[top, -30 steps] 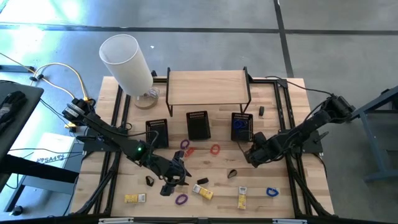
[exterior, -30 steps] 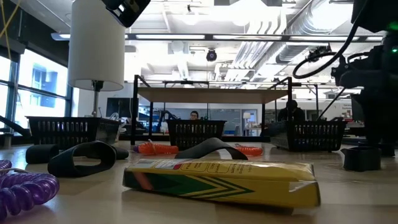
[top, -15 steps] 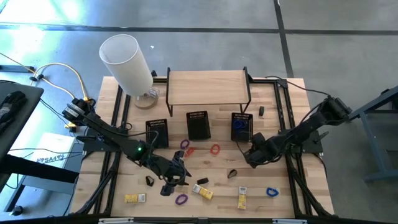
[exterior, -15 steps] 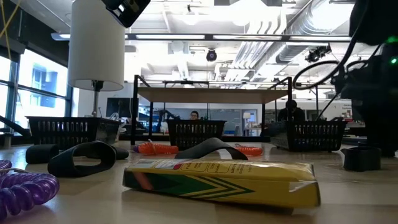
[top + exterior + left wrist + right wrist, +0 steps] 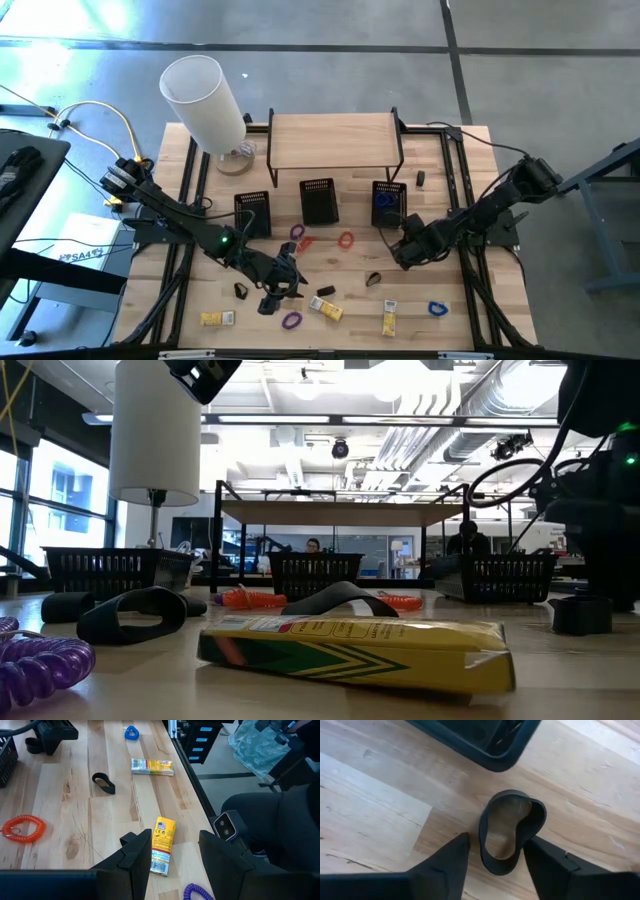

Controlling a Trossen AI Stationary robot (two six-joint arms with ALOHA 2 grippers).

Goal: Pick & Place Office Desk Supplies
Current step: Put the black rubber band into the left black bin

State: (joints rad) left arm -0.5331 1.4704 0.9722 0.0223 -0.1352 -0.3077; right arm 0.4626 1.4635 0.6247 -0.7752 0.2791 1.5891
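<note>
My right gripper (image 5: 400,252) is open, low over the table just near of the right black basket (image 5: 389,203). In its wrist view a black band loop (image 5: 511,831) lies flat on the wood between the two fingers (image 5: 497,845); whether they touch it I cannot tell. My left gripper (image 5: 278,288) is open and hovers near the table's near edge. Its wrist view shows a yellow block (image 5: 162,845) lying on the table beyond the gap between its fingers (image 5: 175,845). Band loops, black clips and more yellow blocks lie scattered on the wood.
Three black baskets (image 5: 318,200) stand in a row in front of a wooden shelf (image 5: 335,140). The tall white cylinder (image 5: 205,100) stands at the far left. Another black loop (image 5: 374,279), a blue loop (image 5: 437,308) and an orange coil (image 5: 346,240) lie between the arms.
My right gripper has eased a little toward the table's left edge and sunk slightly. The left arm and the scattered items have kept still.
</note>
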